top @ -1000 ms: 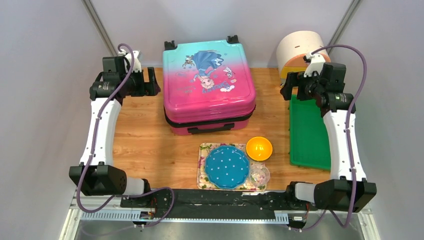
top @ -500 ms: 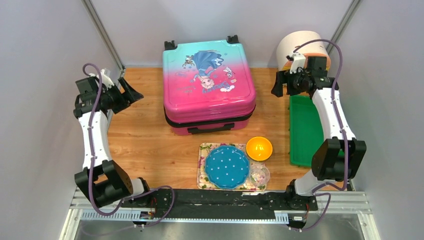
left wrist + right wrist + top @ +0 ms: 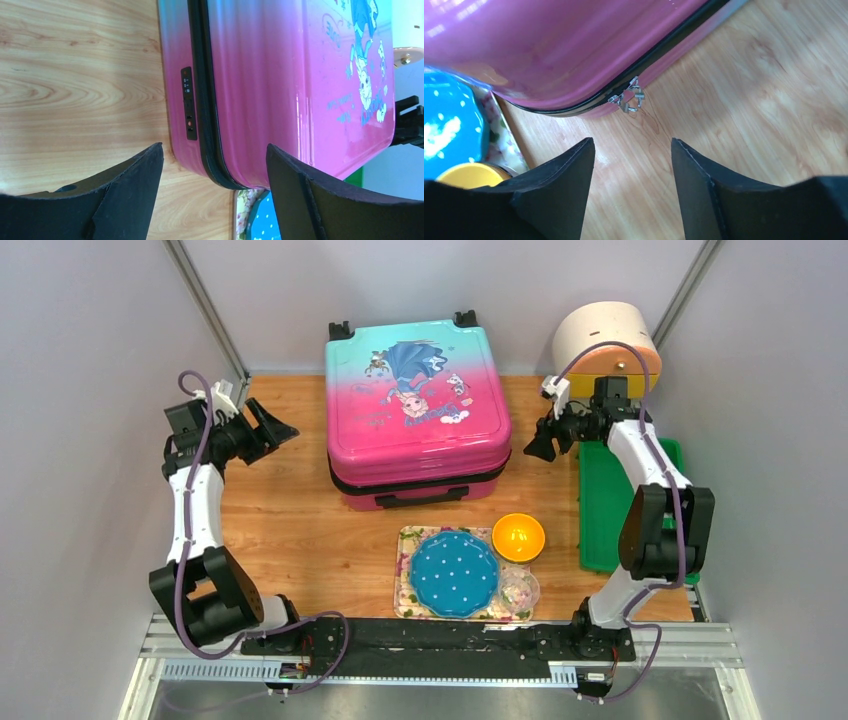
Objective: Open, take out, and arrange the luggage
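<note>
The luggage (image 3: 418,410), a pink-to-turquoise hard-shell suitcase with a cartoon girl print, lies flat and zipped shut at the back of the table. My left gripper (image 3: 278,426) hovers open just left of it, apart from the shell. In the left wrist view the wide jaws of the left gripper (image 3: 214,146) frame the luggage (image 3: 280,90) side with its combination lock (image 3: 187,102). My right gripper (image 3: 537,445) stands open beside the suitcase's right side. In the right wrist view the right gripper (image 3: 632,141) holds nothing, and the metal zipper pulls (image 3: 628,97) hang just ahead of it.
A green tray (image 3: 620,510) lies on the right, with a round cream cabinet (image 3: 605,340) behind it. In front of the suitcase sit a floral tray (image 3: 405,580) carrying a blue dotted plate (image 3: 455,573), a yellow bowl (image 3: 519,536) and a small clear bowl (image 3: 519,590).
Both arms have folded back and turned their grippers toward the suitcase. The right gripper came down and left from the cabinet to the suitcase's right side, its jaws a little narrower.
</note>
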You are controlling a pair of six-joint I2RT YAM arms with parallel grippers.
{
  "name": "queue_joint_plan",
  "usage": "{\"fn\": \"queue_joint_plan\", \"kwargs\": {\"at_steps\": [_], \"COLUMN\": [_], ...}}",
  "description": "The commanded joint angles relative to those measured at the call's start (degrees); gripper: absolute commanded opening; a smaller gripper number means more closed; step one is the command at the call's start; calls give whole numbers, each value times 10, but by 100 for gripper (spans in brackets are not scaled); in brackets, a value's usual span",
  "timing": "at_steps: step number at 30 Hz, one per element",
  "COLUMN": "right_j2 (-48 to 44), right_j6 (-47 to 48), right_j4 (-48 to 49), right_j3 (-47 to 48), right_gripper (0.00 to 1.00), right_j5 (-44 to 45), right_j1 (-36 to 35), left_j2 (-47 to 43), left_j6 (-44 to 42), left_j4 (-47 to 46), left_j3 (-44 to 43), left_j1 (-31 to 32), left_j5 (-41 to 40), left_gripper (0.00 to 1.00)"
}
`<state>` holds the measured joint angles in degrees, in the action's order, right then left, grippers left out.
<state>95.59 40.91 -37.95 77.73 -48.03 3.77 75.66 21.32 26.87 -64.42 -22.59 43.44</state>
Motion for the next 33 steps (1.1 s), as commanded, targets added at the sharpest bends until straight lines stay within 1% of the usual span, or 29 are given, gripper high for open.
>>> {"fn": "queue_joint_plan", "kwargs": {"at_steps": [1,5,8,13,18,28,31,33], "right_j2": [37,59,64,71,62,83,82,80], "right_j6": [135,168,172,182,168,153,153,155], "right_j4": [16,32,59,75,161,214,217,217], "right_j3": [3,-13,-27,-47,-97,-95,-94,-94], "right_gripper": [60,56,54,52,50,49,47,43], "right_j5": [-84,-96,-99,-97,-80,-84,-98,-99], "right_j1": [-3,-7,-11,-25,-34,-35,-35,-53], "left_j2": [20,29,37,44,40,30,30,31], "left_j6": [-18,-29,-45,-60,-60,-67,-71,-73], "left_j4": [-17,-7,6,13,10,17,19,19], "left_j3": [-15,-25,-34,-34,-29,-16,-18,-19], "left_j1": [4,18,25,25,26,27,28,30], "left_j5": [13,4,-5,-22,-7,-15,-21,-23], "left_gripper": [82,82,81,81,81,81,81,80]}}
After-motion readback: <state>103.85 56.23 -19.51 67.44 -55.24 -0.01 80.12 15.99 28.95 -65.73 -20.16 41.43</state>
